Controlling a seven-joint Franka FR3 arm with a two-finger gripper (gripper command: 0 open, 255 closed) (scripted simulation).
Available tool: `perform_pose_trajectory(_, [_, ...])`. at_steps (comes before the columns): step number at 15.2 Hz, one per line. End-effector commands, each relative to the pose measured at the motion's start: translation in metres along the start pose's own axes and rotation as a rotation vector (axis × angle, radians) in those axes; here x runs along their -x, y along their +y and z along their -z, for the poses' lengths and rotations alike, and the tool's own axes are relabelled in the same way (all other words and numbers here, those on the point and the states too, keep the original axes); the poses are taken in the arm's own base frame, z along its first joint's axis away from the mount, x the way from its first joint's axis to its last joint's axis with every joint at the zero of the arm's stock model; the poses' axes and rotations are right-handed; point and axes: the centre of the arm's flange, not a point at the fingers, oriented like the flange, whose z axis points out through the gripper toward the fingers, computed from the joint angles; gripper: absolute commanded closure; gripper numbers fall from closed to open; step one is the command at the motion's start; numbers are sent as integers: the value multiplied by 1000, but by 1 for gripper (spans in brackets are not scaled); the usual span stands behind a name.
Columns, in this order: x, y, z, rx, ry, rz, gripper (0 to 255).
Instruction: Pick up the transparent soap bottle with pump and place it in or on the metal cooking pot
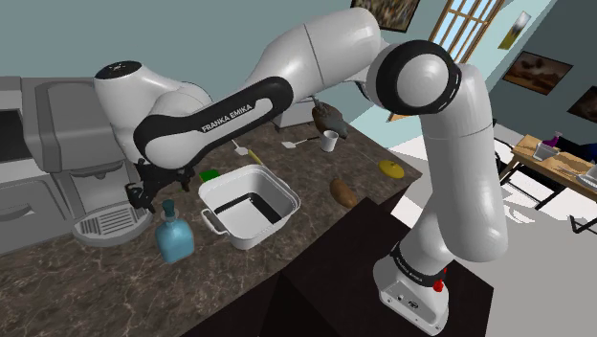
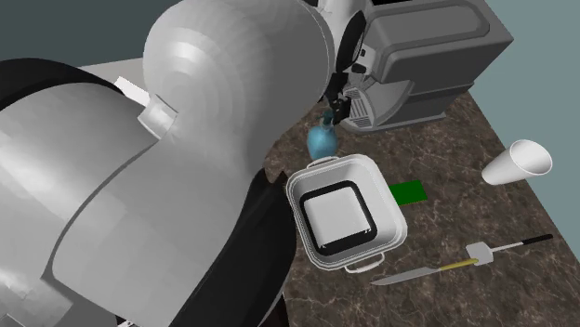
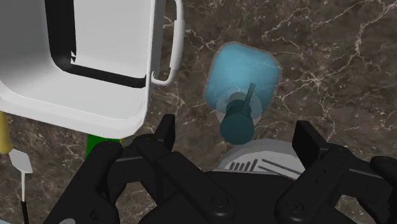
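Observation:
The soap bottle (image 1: pixel 174 236) is a see-through blue flask with a darker pump, standing upright on the dark marble counter. It is also seen at the arm's edge in the second exterior view (image 2: pixel 321 140). Just beside it stands the pot (image 1: pixel 272 221), a white square vessel with loop handles (image 2: pixel 395 231). My gripper (image 1: pixel 145 196) hovers above the bottle, open. In the wrist view the bottle (image 3: pixel 244 75) lies straight ahead, its pump top between the spread fingertips (image 3: pixel 167 129) without touching them. The gripper (image 3: pixel 238 137) holds nothing. The pot's wall (image 3: pixel 83 107) lies to one side of the bottle.
A grey coffee machine (image 1: pixel 67 144) stands close behind the gripper, its drip tray (image 1: pixel 107 224) beside the bottle. A green patch (image 2: pixel 408 192), a white cup (image 2: pixel 516 163), a knife and a spatula (image 2: pixel 479 252) lie past the pot. The counter's front edge runs close to the bottle.

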Motion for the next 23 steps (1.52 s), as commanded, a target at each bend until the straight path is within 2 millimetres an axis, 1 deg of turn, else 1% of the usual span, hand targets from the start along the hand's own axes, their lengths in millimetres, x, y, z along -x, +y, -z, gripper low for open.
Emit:
perform_pose_trajectory(1, [-2, -5, -9, 1, 0, -1, 0])
perform_pose_trajectory(6, [-2, -5, -35, 1, 0, -1, 0])
perform_pose_trajectory(7, [-2, -5, -43, 1, 0, -1, 0])
perform_pose_trajectory(15, [-2, -5, -43, 1, 0, -1, 0])
perform_pose_trajectory(16, [-2, -5, -43, 1, 0, -1, 255])
perform_pose_trajectory(23, [-2, -5, -43, 1, 0, -1, 255])
